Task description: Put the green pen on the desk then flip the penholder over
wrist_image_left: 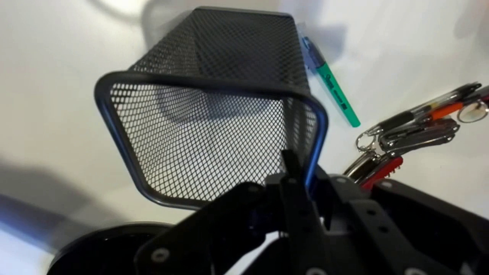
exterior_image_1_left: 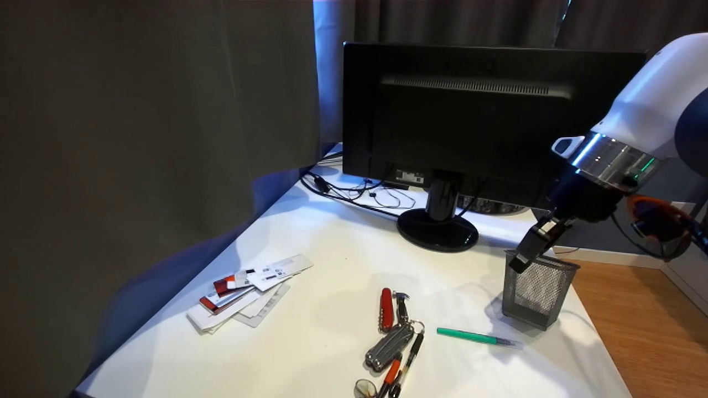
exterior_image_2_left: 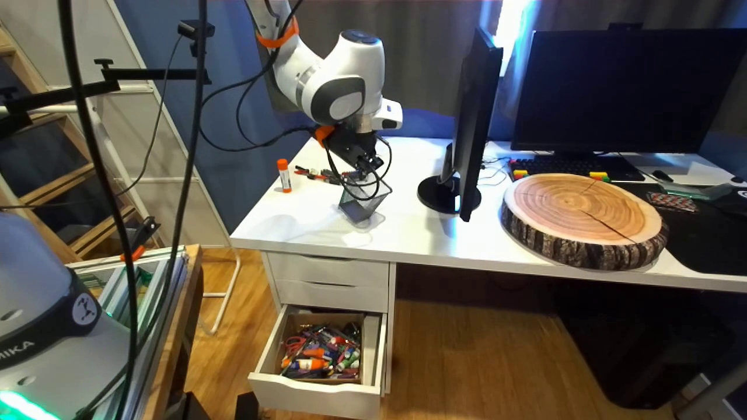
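Note:
The green pen (exterior_image_1_left: 467,335) lies flat on the white desk (exterior_image_1_left: 332,309), with its capped end toward the penholder. It also shows in the wrist view (wrist_image_left: 337,91), just beside the penholder. The penholder (exterior_image_1_left: 536,290) is a dark mesh cup near the desk's edge, open end up, and I see nothing inside it. It also shows in the wrist view (wrist_image_left: 244,49). In an exterior view it (exterior_image_2_left: 360,208) looks tilted; I cannot tell whether its base fully touches the desk. My gripper (exterior_image_1_left: 525,257) is shut on its rim, one finger inside and one outside, as the wrist view shows (wrist_image_left: 305,172).
A red pocket knife (exterior_image_1_left: 386,309), a multitool (exterior_image_1_left: 390,347) and pens lie near the green pen. Cards (exterior_image_1_left: 249,293) lie farther off. The monitor's black base (exterior_image_1_left: 438,229) stands behind. A glue stick (exterior_image_2_left: 284,175) stands upright. A drawer (exterior_image_2_left: 315,391) hangs open below the desk.

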